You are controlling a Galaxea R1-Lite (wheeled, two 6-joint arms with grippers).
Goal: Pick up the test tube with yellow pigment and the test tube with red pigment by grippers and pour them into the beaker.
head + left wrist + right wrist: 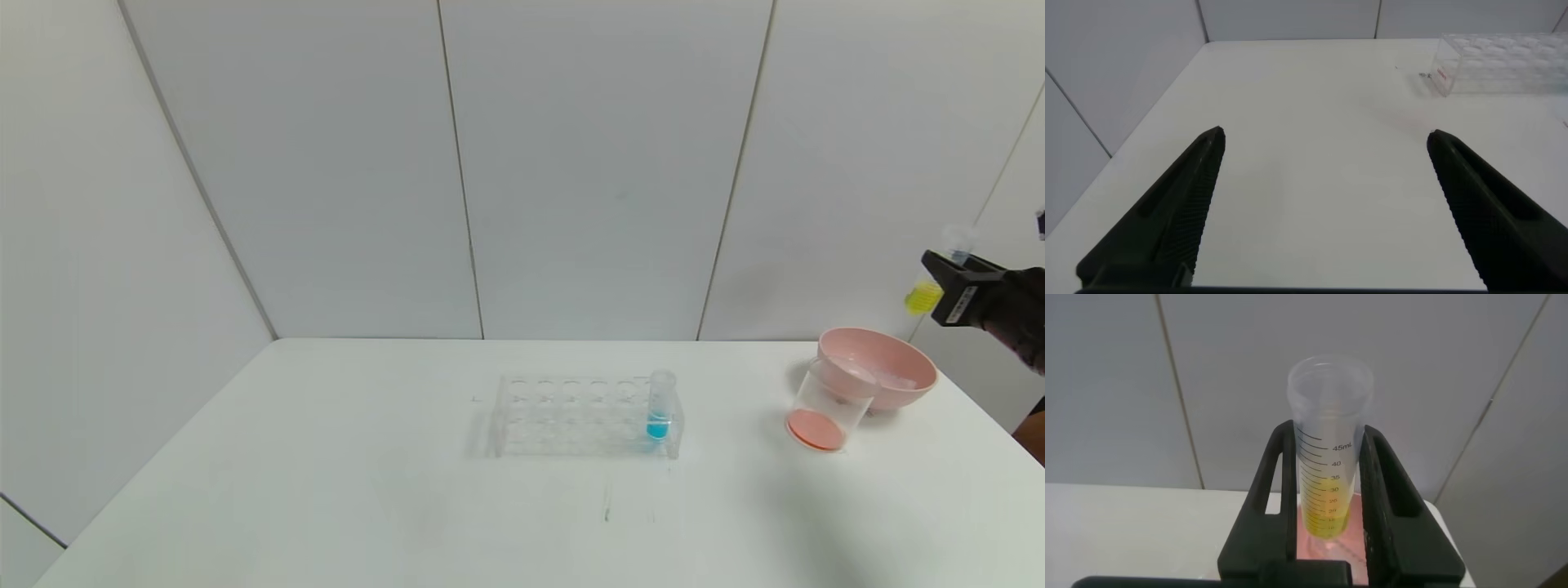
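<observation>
My right gripper [947, 273] is raised at the far right, above and beyond the pink bowl, and is shut on the test tube with yellow pigment [925, 296]. In the right wrist view the gripper [1327, 434] clamps that graduated tube [1328, 416] between both fingers, with yellow liquid in the tube's lower part. The beaker [823, 406] stands against the bowl's left side with red-orange liquid at its bottom. No test tube with red pigment shows. My left gripper [1324, 133] is open and empty, held well above the table's left part, and is out of the head view.
A pink bowl [886, 359] sits at the table's right edge with something clear lying in it. A clear tube rack [571, 415] stands mid-table and holds a blue-liquid tube [660, 406] at its right end. The rack also shows in the left wrist view [1503, 61].
</observation>
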